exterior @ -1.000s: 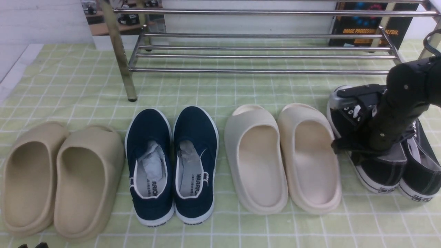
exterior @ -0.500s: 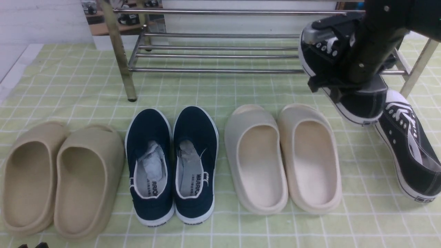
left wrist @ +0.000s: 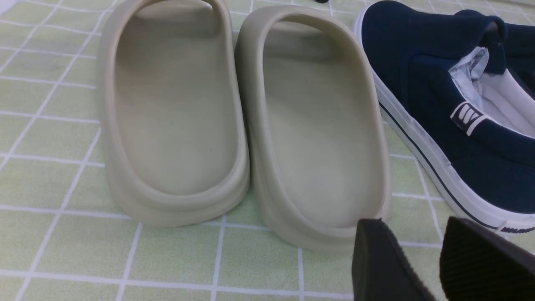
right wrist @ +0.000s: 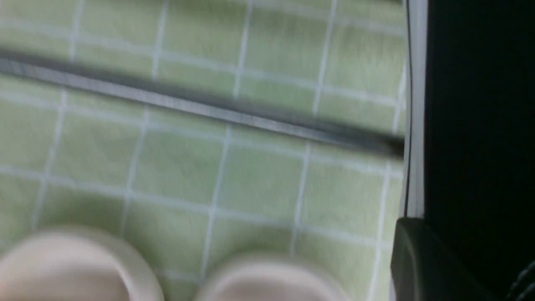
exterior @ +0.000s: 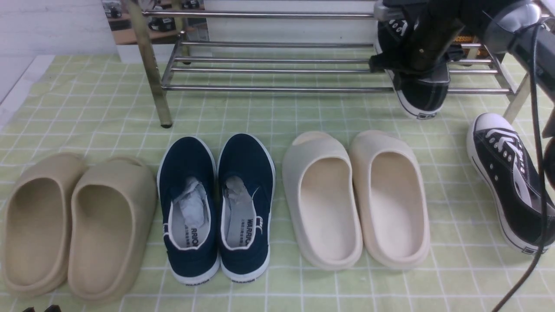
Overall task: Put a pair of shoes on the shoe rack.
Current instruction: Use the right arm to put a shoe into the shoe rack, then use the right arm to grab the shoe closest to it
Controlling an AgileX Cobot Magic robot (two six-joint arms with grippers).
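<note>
Right hand (exterior: pixel 414 60) clamps one black sneaker (exterior: pixel 422 97) over front bars of the rack (exterior: pixel 277 89), cream slides (exterior: pixel 355 199) nearby.

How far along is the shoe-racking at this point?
Done: nothing released on the shoe rack yet. In hand: the right gripper clamps one black sneaker at the rack's right end, heel overhanging its front edge. Remaining: release it, then fetch the second sneaker lying on the cloth.
</note>
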